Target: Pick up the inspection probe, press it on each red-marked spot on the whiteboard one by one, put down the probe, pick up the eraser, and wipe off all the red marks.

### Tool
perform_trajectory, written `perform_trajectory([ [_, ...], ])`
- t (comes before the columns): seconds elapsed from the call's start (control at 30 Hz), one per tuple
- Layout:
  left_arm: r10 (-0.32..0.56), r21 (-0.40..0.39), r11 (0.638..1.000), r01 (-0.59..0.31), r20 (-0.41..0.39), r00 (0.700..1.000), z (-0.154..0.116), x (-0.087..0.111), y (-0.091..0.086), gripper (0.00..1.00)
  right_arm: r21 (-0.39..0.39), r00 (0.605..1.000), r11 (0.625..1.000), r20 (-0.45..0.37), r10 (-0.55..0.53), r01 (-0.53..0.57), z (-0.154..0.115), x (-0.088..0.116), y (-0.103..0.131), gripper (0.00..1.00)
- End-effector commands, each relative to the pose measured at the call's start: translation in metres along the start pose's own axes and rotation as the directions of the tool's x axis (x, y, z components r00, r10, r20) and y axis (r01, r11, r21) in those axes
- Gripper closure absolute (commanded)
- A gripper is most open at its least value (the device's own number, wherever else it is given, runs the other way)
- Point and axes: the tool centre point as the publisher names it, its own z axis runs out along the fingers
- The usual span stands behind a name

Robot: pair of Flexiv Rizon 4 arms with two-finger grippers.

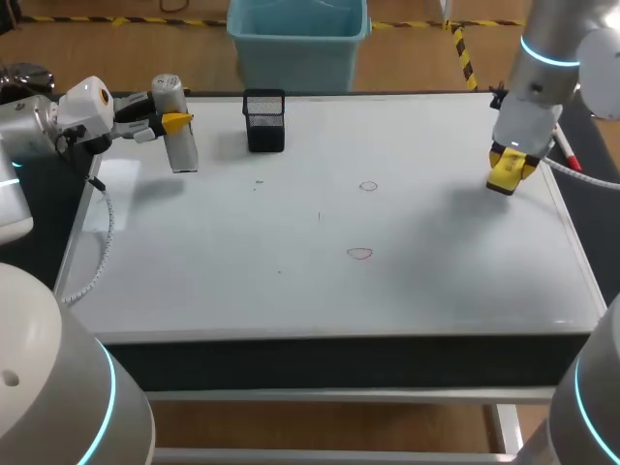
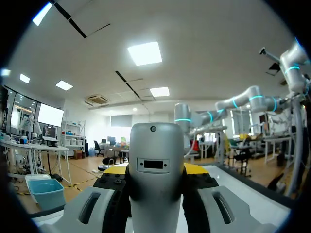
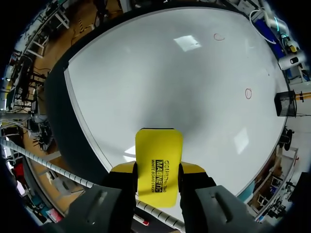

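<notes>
The probe [image 1: 180, 128] left, eraser [image 1: 507, 170] right, marks [image 1: 359, 254] between.

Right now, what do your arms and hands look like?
My left arm and right arm are rounded silver-white tubes with glowing cyan rings at the joints. A white ribbed cable hangs by the left one. The left hand and right hand are grey and black, with bright yellow fingertips.

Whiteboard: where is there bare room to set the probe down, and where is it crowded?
Bare: the near strip of the whiteboard in front of the red marks, and the stretch between them and the eraser in the right pincer. Crowded: the far left corner, where the left pincer holds the probe beside the mesh basket.
</notes>
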Motion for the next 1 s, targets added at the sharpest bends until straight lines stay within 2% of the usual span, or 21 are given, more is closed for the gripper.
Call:
perform_trajectory([
  [0.03, 0.000, 0.002, 1.000, 0.000, -0.003, 1.000, 0.000, -0.001, 0.000, 1.00, 0.001, 1.000, 1.000, -0.002, -0.002, 0.002, -0.001, 0.001, -0.001, 1.00],
  [0.13, 0.003, 0.002, 1.000, -0.003, -0.004, 1.000, 0.003, 0.002, 0.000, 1.00, 0.001, 1.000, 1.000, -0.002, -0.002, 0.002, -0.001, 0.001, -0.001, 1.00],
  [0.37, 0.053, 0.025, 0.998, -0.053, -0.039, 0.998, 0.032, 0.037, -0.001, 1.00, 0.001, 1.000, 1.000, -0.002, -0.002, 0.002, -0.001, 0.001, -0.001, 1.00],
  [0.53, 0.067, 0.027, 0.997, -0.066, -0.058, 0.996, 0.063, 0.058, 0.001, 1.00, 0.001, 1.000, 1.000, -0.002, -0.002, 0.002, -0.001, 0.001, -0.001, 1.00],
  [0.6, 0.036, 0.046, 0.998, -0.034, -0.044, 0.998, 0.076, 0.064, 0.005, 1.00, 0.001, 1.000, 1.000, -0.002, -0.002, 0.002, -0.001, 0.001, -0.001, 1.00],
  [0.77, 0.026, 0.069, 0.997, -0.023, -0.037, 0.999, 0.112, 0.082, 0.011, 1.00, 0.001, 1.000, 1.000, -0.002, -0.002, 0.002, -0.001, 0.001, -0.001, 1.00],
  [1.0, 0.046, 0.075, 0.996, -0.041, -0.078, 0.996, 0.166, 0.103, 0.013, 1.00, 0.001, 1.000, 1.000, -0.002, -0.002, 0.002, -0.001, 0.001, -0.001, 1.00],
])
